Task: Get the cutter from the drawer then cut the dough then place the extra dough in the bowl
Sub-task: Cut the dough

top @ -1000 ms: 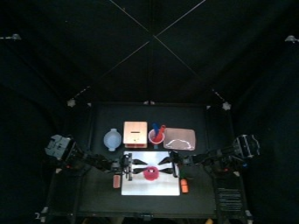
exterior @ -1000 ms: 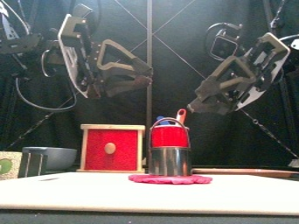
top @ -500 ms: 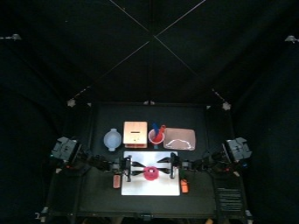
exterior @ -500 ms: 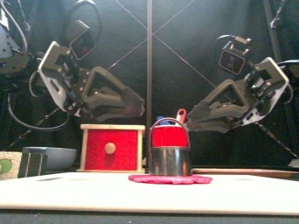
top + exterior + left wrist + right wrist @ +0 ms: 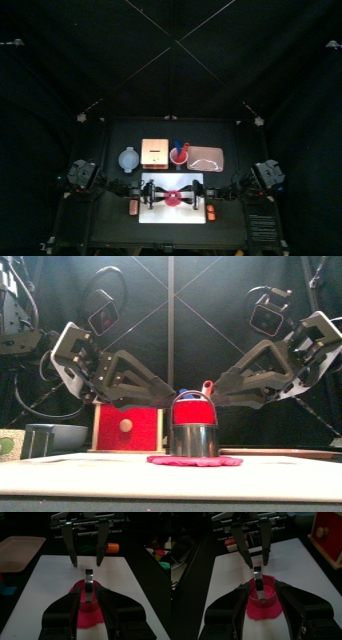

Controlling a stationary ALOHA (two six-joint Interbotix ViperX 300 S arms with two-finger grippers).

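The fingers of my left gripper [image 5: 150,188] and my right gripper [image 5: 201,188] stood spread apart and held nothing. The two grippers faced each other low over the middle of the white cutting board [image 5: 160,212], which lay along the front edge of the table [image 5: 134,130].

Between them, apart from both sets of fingers as far as I could tell, the cutter [image 5: 195,439] stood upright on the dough [image 5: 195,460] at the board's centre, its wire handle rising in the gap. I judged the first step done: the cutter was out and the wooden box [image 5: 154,152], just past the board's back edge, showed its red drawer front flush. The cut itself looked begun, since a rim of dough showed all round the cutter's foot, but I could not tell whether the cutter had gone right through. Left to do, by my reckoning, was finishing the cut, lifting off the extra dough and carrying it over.

The bowl [image 5: 127,158] waited beyond the board's back left corner, beside the box, well apart from my fingers. The red cup [image 5: 178,155] and the pink tray [image 5: 209,157] sat along the same line toward the right.
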